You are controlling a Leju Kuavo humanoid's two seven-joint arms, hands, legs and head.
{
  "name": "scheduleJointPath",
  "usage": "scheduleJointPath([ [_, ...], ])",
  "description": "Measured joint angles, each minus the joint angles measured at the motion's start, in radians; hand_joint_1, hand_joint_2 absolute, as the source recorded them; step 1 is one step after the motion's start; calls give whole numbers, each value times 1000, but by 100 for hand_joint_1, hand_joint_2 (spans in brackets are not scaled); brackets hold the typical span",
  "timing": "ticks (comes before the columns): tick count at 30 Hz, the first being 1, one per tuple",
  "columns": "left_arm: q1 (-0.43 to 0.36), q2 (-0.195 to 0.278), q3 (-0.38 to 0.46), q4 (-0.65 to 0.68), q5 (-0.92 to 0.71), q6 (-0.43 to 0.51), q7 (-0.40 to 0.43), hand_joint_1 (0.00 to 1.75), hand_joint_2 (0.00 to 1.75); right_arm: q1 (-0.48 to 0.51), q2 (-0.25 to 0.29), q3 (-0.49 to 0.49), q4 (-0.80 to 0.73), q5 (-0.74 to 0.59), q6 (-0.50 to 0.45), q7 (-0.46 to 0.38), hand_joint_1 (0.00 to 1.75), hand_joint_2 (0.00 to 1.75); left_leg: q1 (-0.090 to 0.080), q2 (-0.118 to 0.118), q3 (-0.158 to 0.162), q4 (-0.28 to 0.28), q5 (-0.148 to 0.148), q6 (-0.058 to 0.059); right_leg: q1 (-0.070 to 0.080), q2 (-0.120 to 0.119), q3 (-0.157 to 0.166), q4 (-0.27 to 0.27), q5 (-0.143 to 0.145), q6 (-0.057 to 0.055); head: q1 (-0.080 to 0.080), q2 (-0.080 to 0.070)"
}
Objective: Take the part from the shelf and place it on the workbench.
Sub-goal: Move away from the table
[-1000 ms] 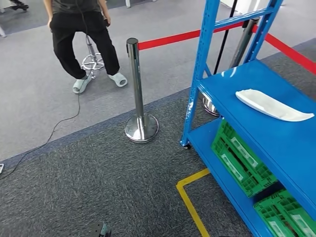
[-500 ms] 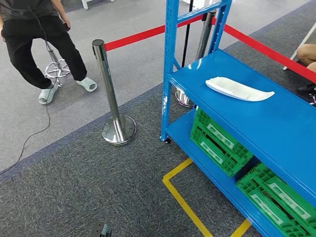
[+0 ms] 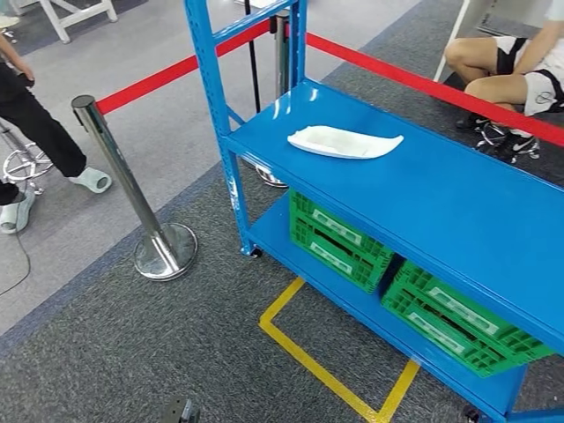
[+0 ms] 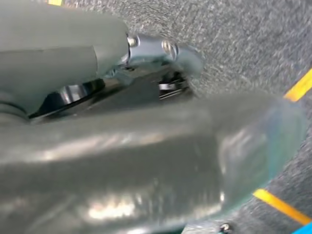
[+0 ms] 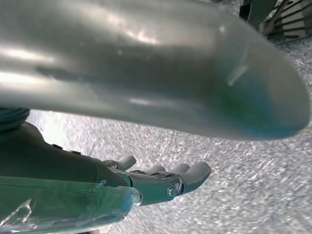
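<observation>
Blue steel shelving (image 3: 412, 198) fills your head view from 12 o'clock round to 4 o'clock, and the part you want, a long white curved part (image 3: 343, 142), lies flat on its upper deck at about 1 o'clock, well apart from both hands. Under that deck, on the lower shelf, sit two stacks of green plastic crates (image 3: 336, 242) side by side. A yellow floor-tape outline (image 3: 313, 366) marks the grey carpet at 6 o'clock. A chrome stanchion post (image 3: 143, 216) stands at 9 o'clock with a red barrier belt (image 3: 150, 84) running from it behind the shelving.

Your left hand (image 4: 154, 141) hangs over the carpet, blurred and very close to its wrist camera; you cannot tell how its fingers lie. Your right hand (image 5: 158, 183) hangs empty, fingers extended and apart from the thumb.
</observation>
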Motion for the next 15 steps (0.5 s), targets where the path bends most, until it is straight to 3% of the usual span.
scheduleJointPath([
  [1,0,0,0,0,-1,0,1,0,0,-1,0,0,0,1,0,0,0,0,3,-24,25,-58,21,2,1,14,-4,2,2,4,0,0],
  [3,-1,-1,0,0,-2,-1,1,0,0,-1,0,0,0,2,0,-1,0,0,5,-53,46,-111,30,7,0,37,-13,2,8,16,-1,0],
  [5,-2,-2,-1,0,-2,-1,2,0,0,5,-1,-1,0,4,0,-1,0,0,4,-33,47,-118,33,18,-4,51,-22,-2,13,29,-2,0],
  [7,-2,-3,-3,0,-3,-1,2,0,0,9,-2,-4,0,7,0,-1,0,0,6,-8,49,-123,38,31,-1,8,-42,33,-11,36,4,0],
  [9,1,-4,-6,0,-4,-2,2,0,0,6,-2,-6,0,10,0,-1,0,0,4,23,49,-124,38,39,3,-62,-95,151,-78,39,12,0],
  [11,5,-3,-9,0,-5,-3,3,0,0,2,-2,-7,0,13,1,-1,0,0,1,58,49,-124,36,40,2,-91,-147,270,-128,42,14,0],
  [12,6,-3,-10,0,-5,-3,3,0,0,3,-2,-7,0,14,2,-1,0,0,0,74,50,-124,35,40,2,-97,-149,285,-127,43,15,0],
  [13,5,-3,-12,0,-5,-4,3,0,0,4,-2,-8,0,15,2,-1,0,0,0,88,52,-123,34,38,2,-102,-130,258,-108,44,15,0],
  [15,5,-3,-14,0,-5,-4,3,0,0,4,-4,-11,0,15,2,-1,0,0,-1,113,59,-123,28,31,4,-137,-48,120,-53,44,16,0],
])
